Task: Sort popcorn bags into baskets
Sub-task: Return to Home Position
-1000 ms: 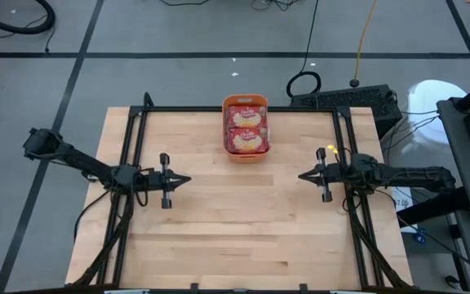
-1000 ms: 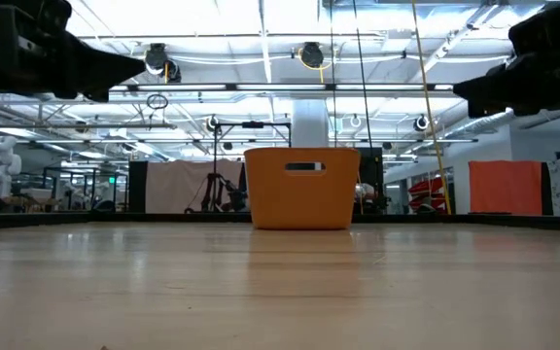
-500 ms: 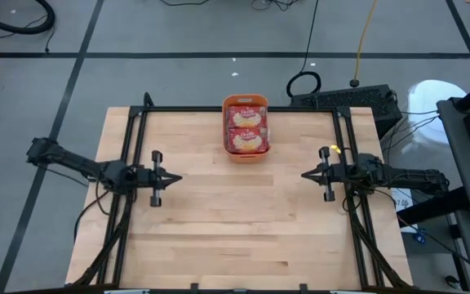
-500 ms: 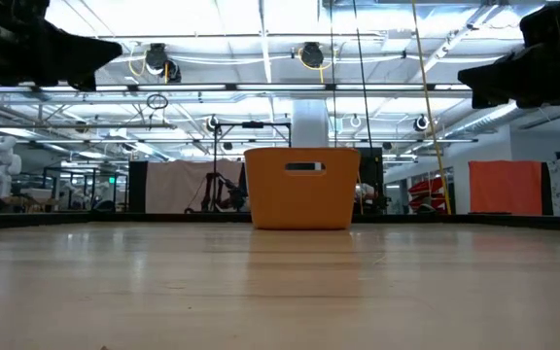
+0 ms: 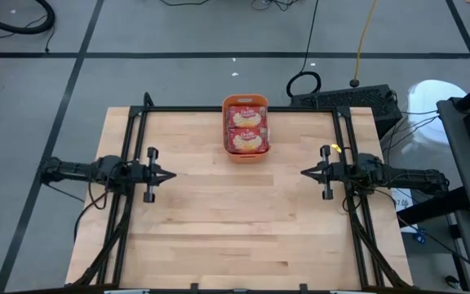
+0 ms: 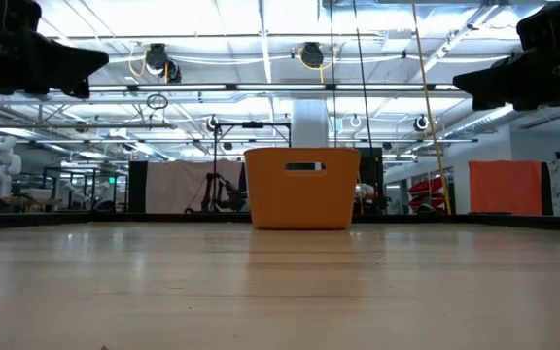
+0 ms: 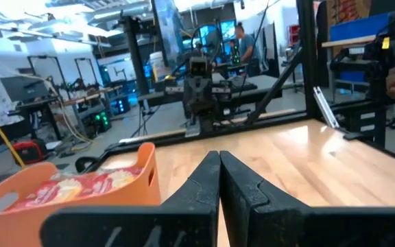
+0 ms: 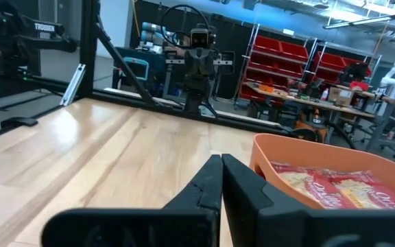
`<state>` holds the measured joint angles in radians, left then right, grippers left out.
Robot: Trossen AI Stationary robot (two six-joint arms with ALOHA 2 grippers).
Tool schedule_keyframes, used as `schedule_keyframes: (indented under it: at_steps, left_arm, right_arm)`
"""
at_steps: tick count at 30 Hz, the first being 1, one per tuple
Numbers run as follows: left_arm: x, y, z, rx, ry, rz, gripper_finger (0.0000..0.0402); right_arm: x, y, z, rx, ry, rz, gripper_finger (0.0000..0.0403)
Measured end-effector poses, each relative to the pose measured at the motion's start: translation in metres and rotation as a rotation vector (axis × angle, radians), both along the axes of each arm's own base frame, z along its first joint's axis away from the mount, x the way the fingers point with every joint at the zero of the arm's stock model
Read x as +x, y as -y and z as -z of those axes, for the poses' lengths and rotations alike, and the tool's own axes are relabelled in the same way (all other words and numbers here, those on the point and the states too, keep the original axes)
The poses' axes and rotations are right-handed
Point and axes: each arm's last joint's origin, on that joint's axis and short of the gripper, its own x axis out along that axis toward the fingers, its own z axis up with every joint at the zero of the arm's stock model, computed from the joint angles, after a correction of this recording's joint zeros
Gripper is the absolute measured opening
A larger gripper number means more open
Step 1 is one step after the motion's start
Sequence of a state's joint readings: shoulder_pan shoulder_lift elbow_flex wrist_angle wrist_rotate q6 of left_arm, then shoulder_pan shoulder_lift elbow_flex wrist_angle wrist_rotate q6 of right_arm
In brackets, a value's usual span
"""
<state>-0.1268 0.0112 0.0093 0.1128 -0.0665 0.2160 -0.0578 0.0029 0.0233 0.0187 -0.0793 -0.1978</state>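
Two popcorn bags showing, label up, in orange bin, upper centre of high view. Left gripper mid-left, right gripper mid-right; both claws together, empty. Sorting apparently done, homing step in hand. Next move likely calls only for parking arms.

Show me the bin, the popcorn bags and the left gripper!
Bin [image 6: 302, 199]: low view, on its front wall.
Popcorn bags [image 5: 247, 140]: high view, on the near bag's label.
Left gripper [image 5: 172, 174]: high view, at its shut fingertips.
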Motion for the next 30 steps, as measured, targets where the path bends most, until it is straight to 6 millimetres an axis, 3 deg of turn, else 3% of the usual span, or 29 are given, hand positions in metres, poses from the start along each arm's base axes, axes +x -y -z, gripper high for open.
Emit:
schedule_keyframes:
  at_steps: [11, 30]
  left_arm:
    - [0.002, -0.012, 0.01, -0.043, -0.108, -0.066, 0.0009]
    - [0.002, -0.015, 0.009, -0.031, -0.099, -0.123, 0.001]
  right_arm:
    - [0.0, 0.001, 0.0, -0.046, -0.001, 0.035, 0.0004]
    - [0.0, 0.002, 0.001, 0.03, -0.007, 0.075, 0.0004]
